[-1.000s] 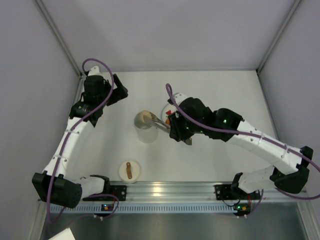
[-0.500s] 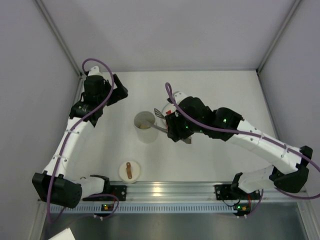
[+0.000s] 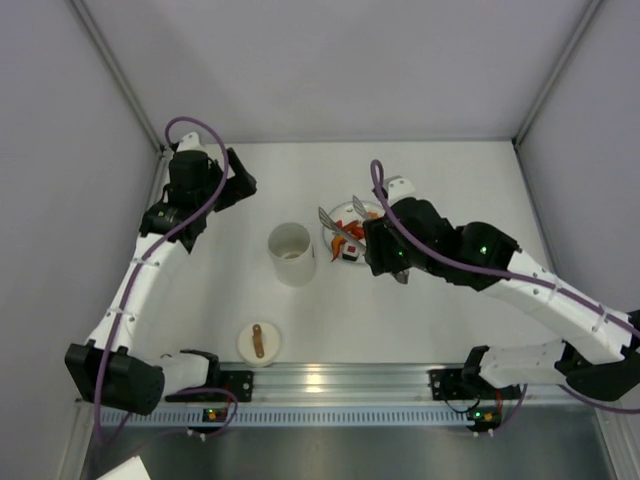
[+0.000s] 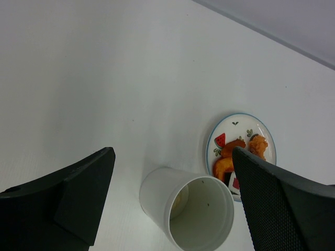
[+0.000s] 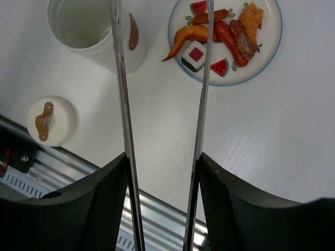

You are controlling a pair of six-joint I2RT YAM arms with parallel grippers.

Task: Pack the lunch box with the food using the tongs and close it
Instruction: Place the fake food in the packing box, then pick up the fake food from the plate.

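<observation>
Lunch box (image 3: 291,252) stands upright and open on the white table (image 3: 450,180), bare surface all round it. A beige piece (image 4: 178,202) lies inside.

Plate (image 3: 334,243) sits just right of the lunch box with a narrow gap, not touching. The food (image 5: 196,55) is on it: orange and red strips and a sushi cube.

Lid (image 3: 259,342) lies flat on the near side of the lunch box and a little left, strap up, close to the rail (image 3: 330,380).

Right gripper (image 3: 385,250) is right of the lunch box, over the plate's near edge, forearm stretched back to the right. It clasps the tongs (image 5: 121,104) from outside. The two arms stand spread, tips above the plate's far side with nothing between them.

Left gripper (image 3: 235,185) hangs far-left of the lunch box, near the wall corner, its arm running along the left edge. Its fingers (image 4: 78,193) are wide apart and empty, tilted toward the lunch box.
</observation>
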